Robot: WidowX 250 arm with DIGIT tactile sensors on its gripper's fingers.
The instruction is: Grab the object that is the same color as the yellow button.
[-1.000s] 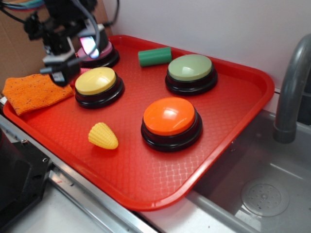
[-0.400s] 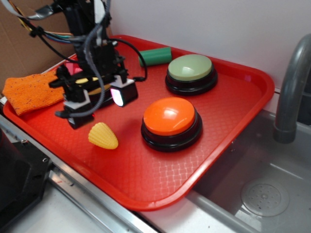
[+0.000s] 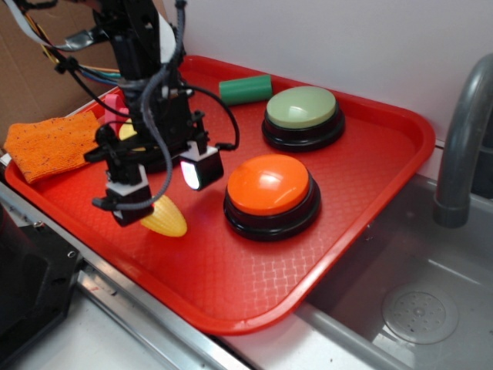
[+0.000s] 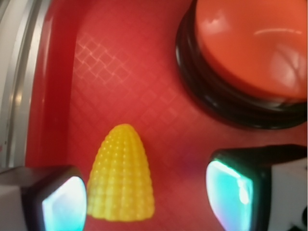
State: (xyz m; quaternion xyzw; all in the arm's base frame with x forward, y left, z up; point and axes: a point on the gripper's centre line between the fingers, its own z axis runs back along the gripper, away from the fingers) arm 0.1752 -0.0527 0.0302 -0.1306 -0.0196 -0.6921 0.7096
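Wrist view, corn cob lengthwise between spread gripper fingers (untouched), tip pointing away, beside orange button.

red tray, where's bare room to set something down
On the red tray, the widest bare patch is the near corner in front of the orange button. The strip right of the green button is narrower. It is crowded around the corn under the open tool.

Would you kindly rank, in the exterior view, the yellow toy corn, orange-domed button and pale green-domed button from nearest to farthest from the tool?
1. Yellow plastic toy corn cob, right beneath the tool.
2. Orange-domed button, beside it at tray centre.
3. Pale green-domed button, at the tray's back.
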